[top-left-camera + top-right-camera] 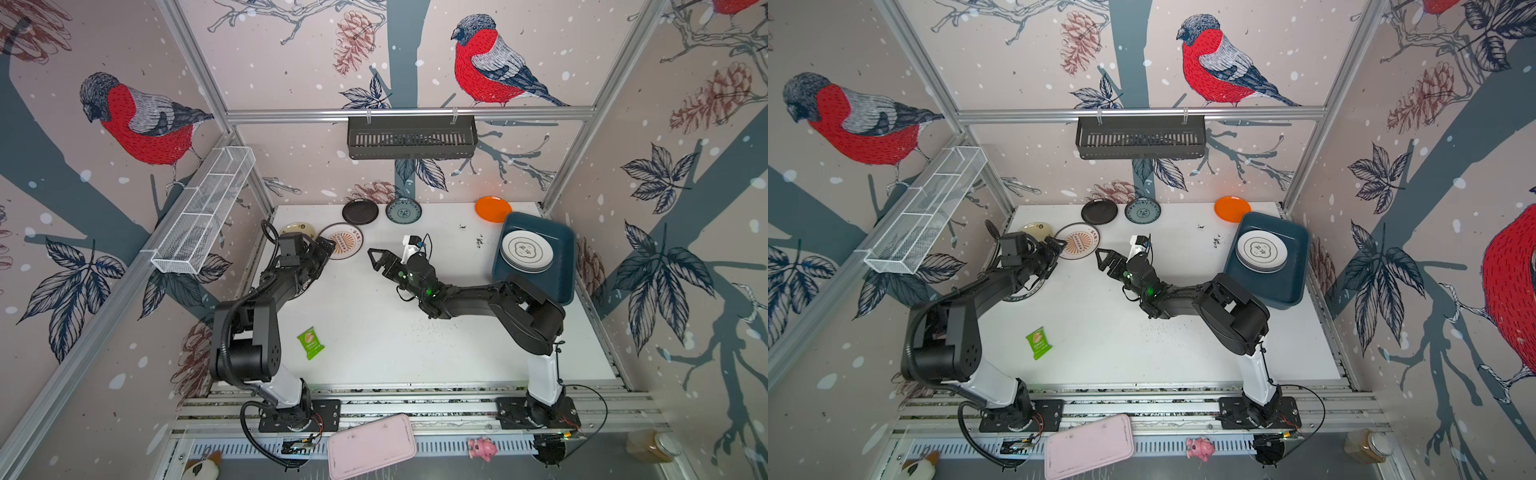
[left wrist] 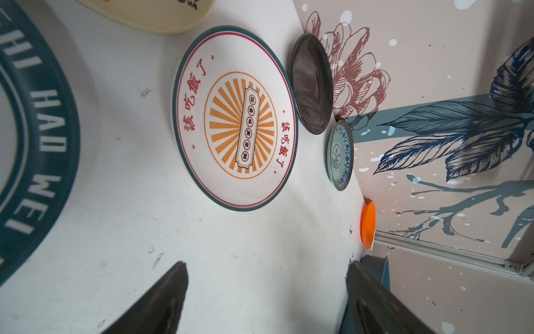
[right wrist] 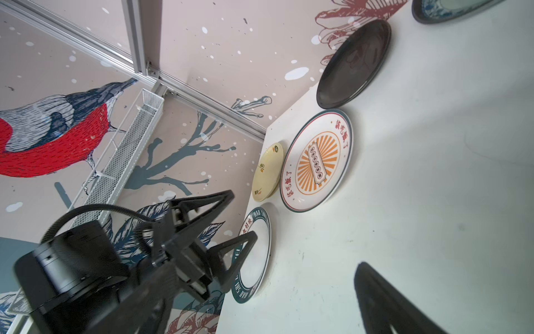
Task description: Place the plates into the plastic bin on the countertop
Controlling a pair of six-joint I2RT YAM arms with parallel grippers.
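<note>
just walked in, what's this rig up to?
Two arms are moving plates into the plastic bin, where a stack of white plates already lies. Neither holds anything. The left gripper, open, is by the sunburst plate's edge; the right gripper, open, is mid-table, pointed toward that plate. Left on the countertop: the sunburst plate, cream plate, black plate, teal-patterned plate, orange plate and a dark-ringed plate partly under the left arm.

Left arm (image 1: 249,332) and right arm (image 1: 478,295): matte black jointed links, each on a white lower tube (image 1: 286,388). Black base plate (image 1: 328,415), screws visible. Left: thick ribbed black hose (image 1: 245,428). Right: green light (image 1: 428,291), white wrist camera (image 1: 412,245), thin black cable (image 1: 606,409). Left gripper (image 2: 265,264): ribbed black fingers (image 2: 164,300).
</note>
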